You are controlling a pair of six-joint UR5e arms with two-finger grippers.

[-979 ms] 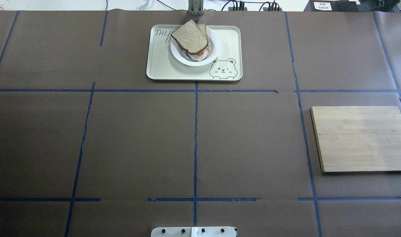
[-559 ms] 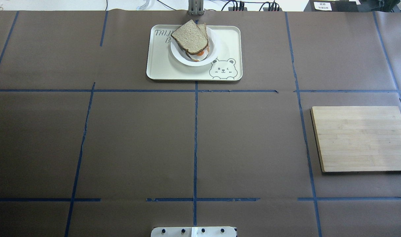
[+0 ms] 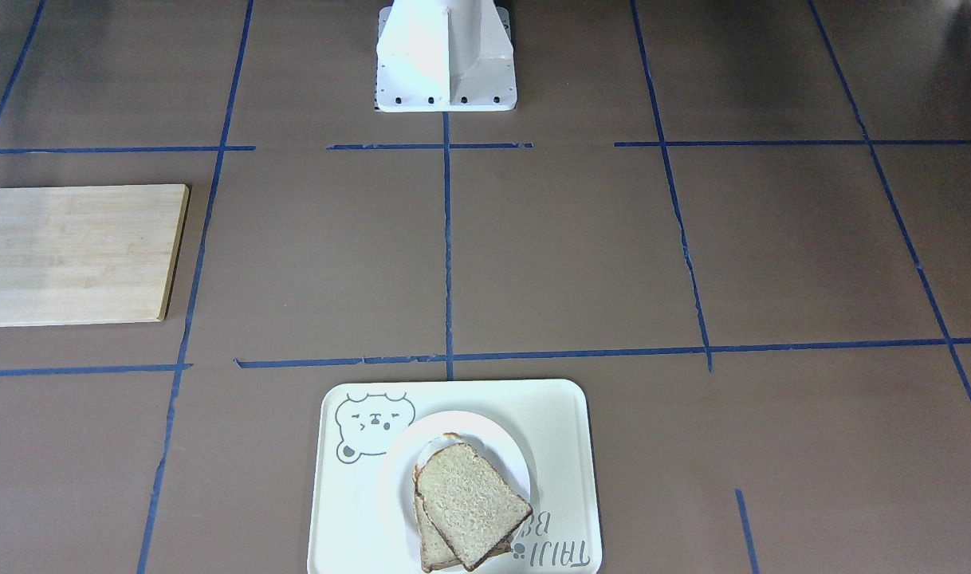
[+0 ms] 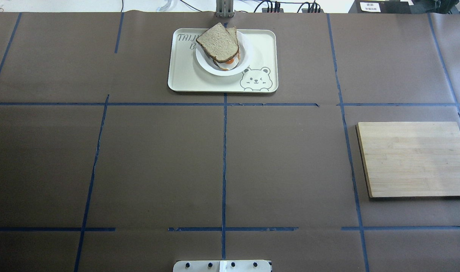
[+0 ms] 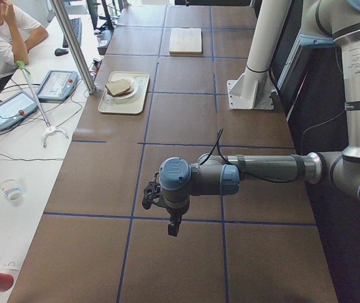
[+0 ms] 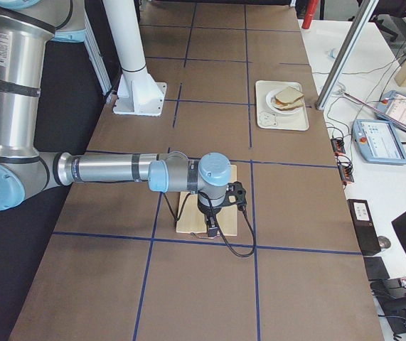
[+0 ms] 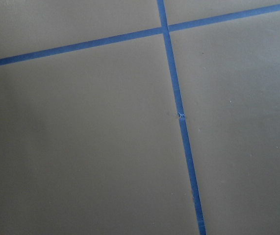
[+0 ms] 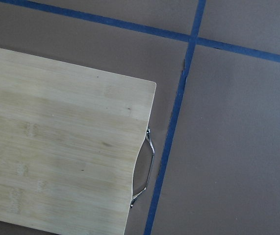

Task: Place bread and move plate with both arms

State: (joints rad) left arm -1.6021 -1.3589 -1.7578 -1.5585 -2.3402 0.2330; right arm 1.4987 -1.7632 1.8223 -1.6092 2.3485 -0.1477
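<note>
Currently bread [image 4: 218,42] lies topmost on plate [image 4: 243,57], plate on tray [image 4: 184,77] at far edge of surface [image 4: 158,162]. Opening of left end effector [image 5: 173,231], right end effector [image 6: 211,229]: I cannot tell. Judgement: placement done; I'd park both well clear of tray.

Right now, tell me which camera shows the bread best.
Exterior front-facing: the bread lies nearest and largest there, atop the plate. Overhead shows it smaller at the far edge; both side views show it tiny; the wrist cameras miss it.
</note>
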